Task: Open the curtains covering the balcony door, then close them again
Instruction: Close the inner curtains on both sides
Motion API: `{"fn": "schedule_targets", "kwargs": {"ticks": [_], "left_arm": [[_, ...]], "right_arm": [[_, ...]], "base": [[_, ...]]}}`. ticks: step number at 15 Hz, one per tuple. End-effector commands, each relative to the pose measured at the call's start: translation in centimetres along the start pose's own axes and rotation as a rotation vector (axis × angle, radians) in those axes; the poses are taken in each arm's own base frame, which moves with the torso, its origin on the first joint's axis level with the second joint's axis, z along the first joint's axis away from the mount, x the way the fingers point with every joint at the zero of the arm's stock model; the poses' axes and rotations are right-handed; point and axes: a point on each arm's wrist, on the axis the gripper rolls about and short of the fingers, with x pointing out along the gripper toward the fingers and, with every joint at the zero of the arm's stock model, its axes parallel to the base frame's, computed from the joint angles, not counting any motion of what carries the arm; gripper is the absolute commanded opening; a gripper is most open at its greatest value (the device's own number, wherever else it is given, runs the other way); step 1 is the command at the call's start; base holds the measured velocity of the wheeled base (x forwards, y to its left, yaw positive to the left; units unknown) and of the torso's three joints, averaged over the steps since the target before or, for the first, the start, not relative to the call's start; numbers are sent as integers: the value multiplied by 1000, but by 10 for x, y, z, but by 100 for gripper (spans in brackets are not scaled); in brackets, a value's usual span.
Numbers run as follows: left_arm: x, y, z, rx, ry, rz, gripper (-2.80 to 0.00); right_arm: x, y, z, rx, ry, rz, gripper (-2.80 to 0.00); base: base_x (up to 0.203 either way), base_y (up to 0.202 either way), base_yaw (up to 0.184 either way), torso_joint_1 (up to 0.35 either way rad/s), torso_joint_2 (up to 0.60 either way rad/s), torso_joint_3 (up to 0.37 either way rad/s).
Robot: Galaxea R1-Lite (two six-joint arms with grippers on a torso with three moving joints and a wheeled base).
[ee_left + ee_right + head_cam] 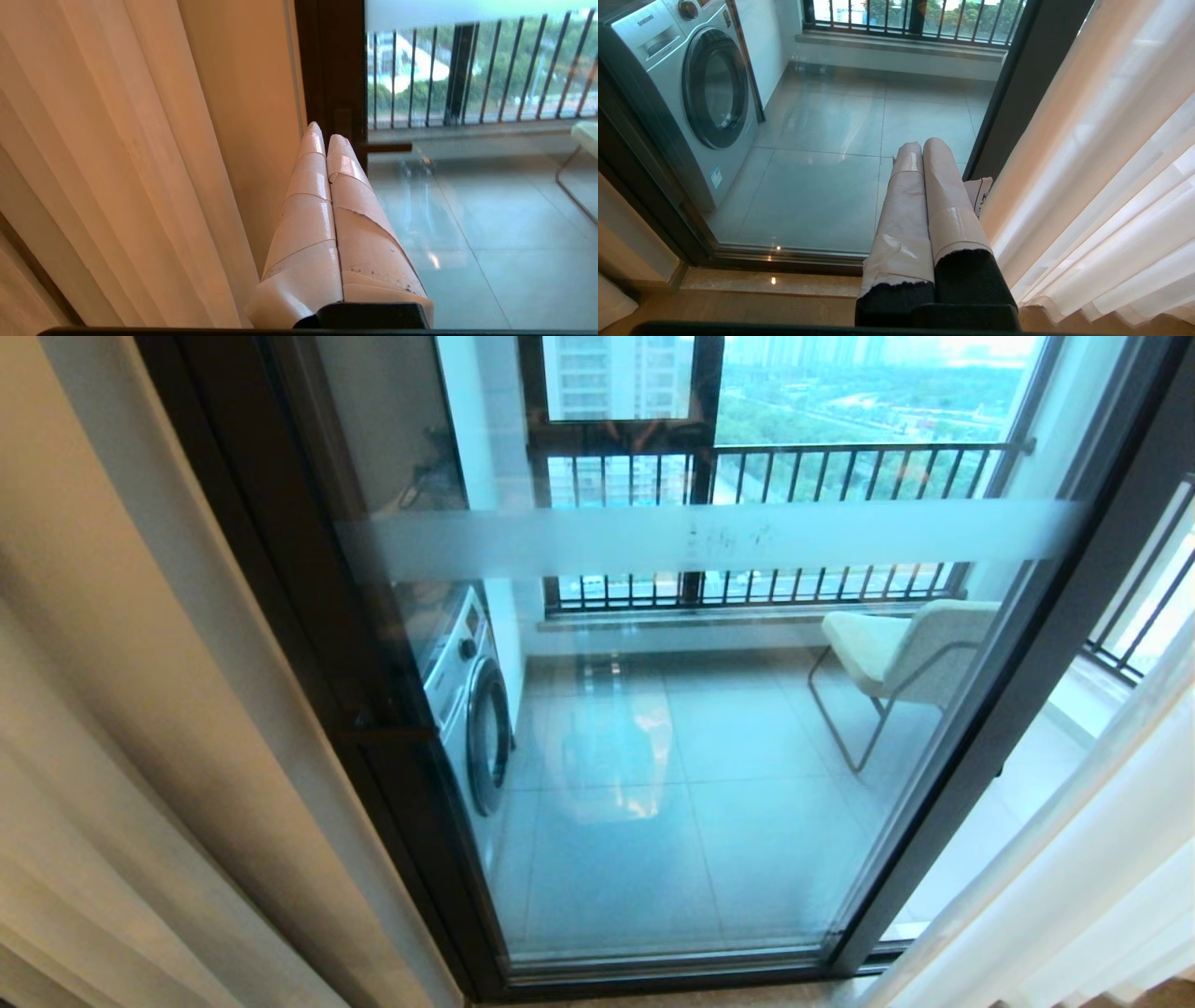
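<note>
The balcony door (pixel 709 756) stands uncovered, clear glass in a dark frame (pixel 308 644) with a frosted band (pixel 709 537) across it. The sheer white curtains are drawn to the sides: one bunch hangs at the right edge (pixel 1074 905), and its folds (pixel 1111 210) reach the floor beside my right gripper (pixel 922 145). That gripper is shut and empty, pointing at the glass. My left gripper (pixel 325 133) is shut and empty too, its taped fingers (pixel 303 224) level with the door's left frame (pixel 331 84). Pale curtain folds (pixel 117 163) hang close beside it. Neither gripper shows in the head view.
Behind the glass are a washing machine (pixel 471 709) on the left, a pale chair (pixel 906 658) on the right and a black-barred railing (pixel 794 476). The door's metal track (pixel 784 254) runs along the floor in front of me. A beige wall strip (pixel 243 116) borders the left frame.
</note>
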Motion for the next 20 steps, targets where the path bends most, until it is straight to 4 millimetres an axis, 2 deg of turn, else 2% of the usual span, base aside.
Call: {"fn": "schedule_targets", "kwargs": {"ticks": [1, 4, 6, 10, 15, 16, 20], "left_arm": [[6, 0, 3, -14, 106, -14, -280], [16, 0, 14, -54, 256, -24, -280], [30, 0, 27, -91, 311, -9, -280], [79, 1, 56, -145, 432, 122, -280], [141, 5, 96, -232, 419, 409, -280], [149, 6, 104, -234, 398, 473, -280], [162, 11, 117, -195, 349, 671, -280]], "right_arm": [[0, 0, 0, -1, 2, 1, -280], [0, 0, 0, -1, 2, 1, -280], [0, 0, 0, -1, 2, 1, -280], [0, 0, 0, -1, 2, 1, -280], [0, 0, 0, -1, 2, 1, -280], [0, 0, 0, -1, 2, 1, -280], [0, 0, 0, 0, 2, 1, -280]], "base": [[0, 0, 0, 0, 0, 0], [0, 0, 0, 0, 0, 0], [0, 0, 0, 0, 0, 0], [0, 0, 0, 0, 0, 0], [0, 0, 0, 0, 0, 0], [0, 0, 0, 0, 0, 0], [0, 0, 0, 0, 0, 0]]}}
